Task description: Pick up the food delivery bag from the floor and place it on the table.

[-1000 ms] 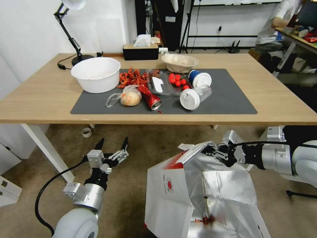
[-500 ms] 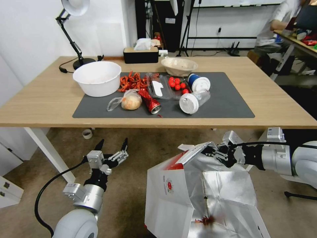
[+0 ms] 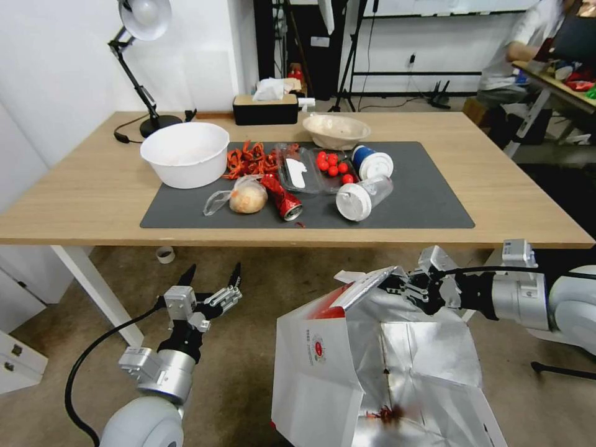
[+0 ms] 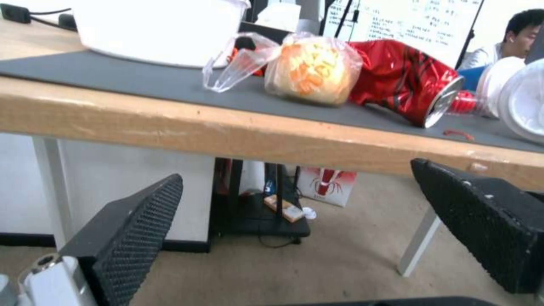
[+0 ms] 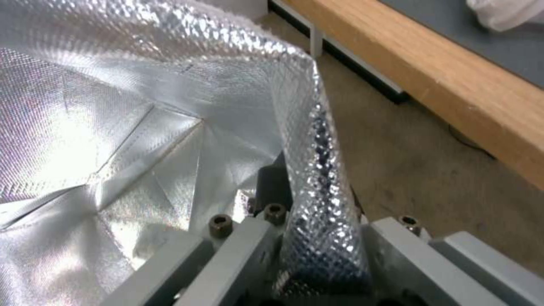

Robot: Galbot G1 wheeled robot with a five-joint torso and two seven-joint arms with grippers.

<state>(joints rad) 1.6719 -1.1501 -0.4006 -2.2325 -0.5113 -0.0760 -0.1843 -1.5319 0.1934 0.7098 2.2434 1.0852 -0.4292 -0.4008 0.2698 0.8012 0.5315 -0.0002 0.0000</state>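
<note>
Right gripper point(image 3: 397, 287): clamped on the foil-lined rim of the food delivery bag point(image 3: 372, 366), at the bag's upper edge.
Food delivery bag: below the counter's point(image 3: 496, 205) front edge, mouth open, foil lining showing; whether its base rests on the floor point(image 3: 261, 372) cannot be told.
Left gripper point(image 3: 210, 273): fingers apart, empty, well above the floor, well left of the bag, pointing toward the counter edge.

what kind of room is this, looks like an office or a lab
Probably a lab or shared office staged for a tidy-up trial: a whiteboard and tripod legs along the back wall, a desk lamp on the light-wood table, bare floor.
</note>
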